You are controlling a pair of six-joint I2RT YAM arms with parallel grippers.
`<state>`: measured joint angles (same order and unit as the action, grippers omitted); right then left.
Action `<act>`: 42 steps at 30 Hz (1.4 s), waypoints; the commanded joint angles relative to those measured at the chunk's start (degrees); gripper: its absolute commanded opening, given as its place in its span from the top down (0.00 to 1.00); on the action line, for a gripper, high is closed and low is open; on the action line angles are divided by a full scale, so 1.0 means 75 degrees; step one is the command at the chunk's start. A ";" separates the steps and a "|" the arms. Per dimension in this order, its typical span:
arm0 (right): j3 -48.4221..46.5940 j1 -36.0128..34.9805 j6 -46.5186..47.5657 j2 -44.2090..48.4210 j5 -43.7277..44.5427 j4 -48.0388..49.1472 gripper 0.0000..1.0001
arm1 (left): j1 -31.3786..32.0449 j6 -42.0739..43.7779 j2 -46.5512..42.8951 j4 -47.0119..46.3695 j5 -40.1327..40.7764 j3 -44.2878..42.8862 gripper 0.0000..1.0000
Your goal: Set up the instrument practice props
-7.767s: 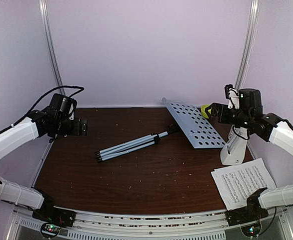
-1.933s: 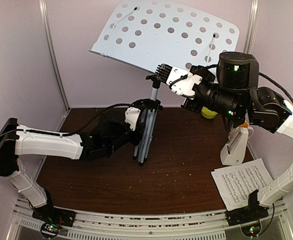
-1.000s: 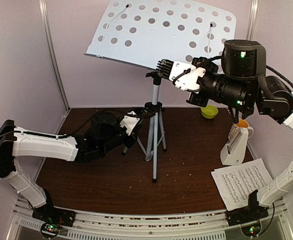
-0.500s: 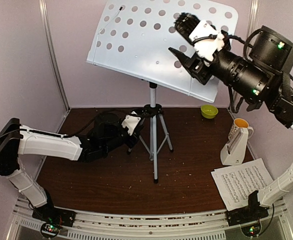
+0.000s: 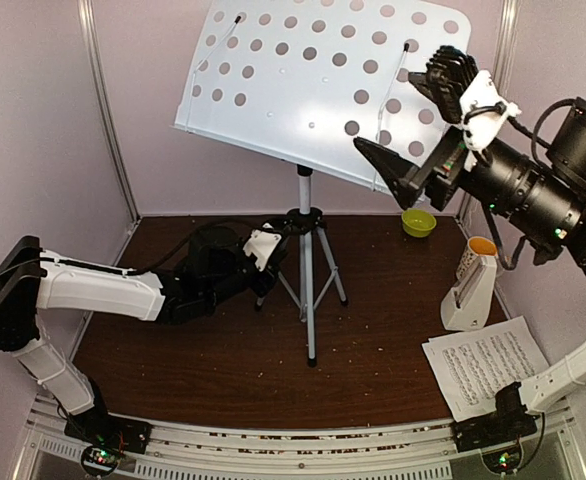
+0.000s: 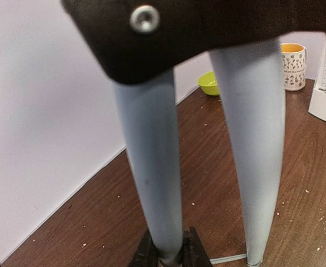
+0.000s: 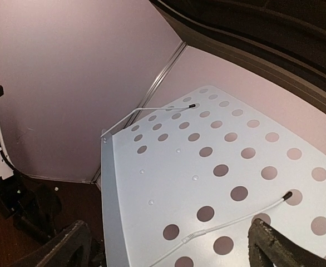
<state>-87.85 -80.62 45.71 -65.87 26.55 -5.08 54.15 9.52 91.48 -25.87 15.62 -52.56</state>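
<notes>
The music stand (image 5: 306,250) stands upright mid-table on its spread silver tripod. Its white perforated desk (image 5: 313,80) is tilted up, facing front. My left gripper (image 5: 270,262) is low beside the tripod, shut on one silver leg (image 6: 152,178), with the black fingertips (image 6: 193,255) pressed on both sides of it. My right gripper (image 5: 397,104) hangs high at the desk's lower right corner, jaws wide open and holding nothing; the desk (image 7: 207,183) fills the right wrist view between its fingers (image 7: 60,250). The white metronome (image 5: 470,292) and sheet-music pages (image 5: 488,365) lie at the right.
A yellow-green bowl (image 5: 418,222) sits at the back right, and a white mug with an orange inside (image 5: 483,246) stands just behind the metronome. Both show past the legs in the left wrist view: bowl (image 6: 209,83), mug (image 6: 294,65). Crumbs dot the brown table (image 5: 203,350).
My right gripper has opened, let go of the desk and pulled back up to the right. The desk now tilts up. The left gripper has closed on the leg.
</notes>
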 commanded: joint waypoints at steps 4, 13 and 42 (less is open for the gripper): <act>0.1970 -0.0028 -0.2721 0.2360 -0.0476 -0.0358 0.00 | 0.0069 0.0313 0.0201 0.0619 -0.0145 0.0025 1.00; 0.5444 0.0053 -0.4516 0.3754 0.0373 0.0177 0.04 | 0.0069 0.0266 0.0201 0.1005 -0.0411 -0.0159 1.00; 0.5820 0.4379 -0.4268 -0.2070 -0.4585 0.5105 0.31 | 0.0069 0.0102 -0.0122 0.0755 -0.0629 0.0144 1.00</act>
<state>-40.84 -49.45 11.18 -78.98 -5.15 25.12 54.04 8.86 91.22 -23.62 14.52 -53.47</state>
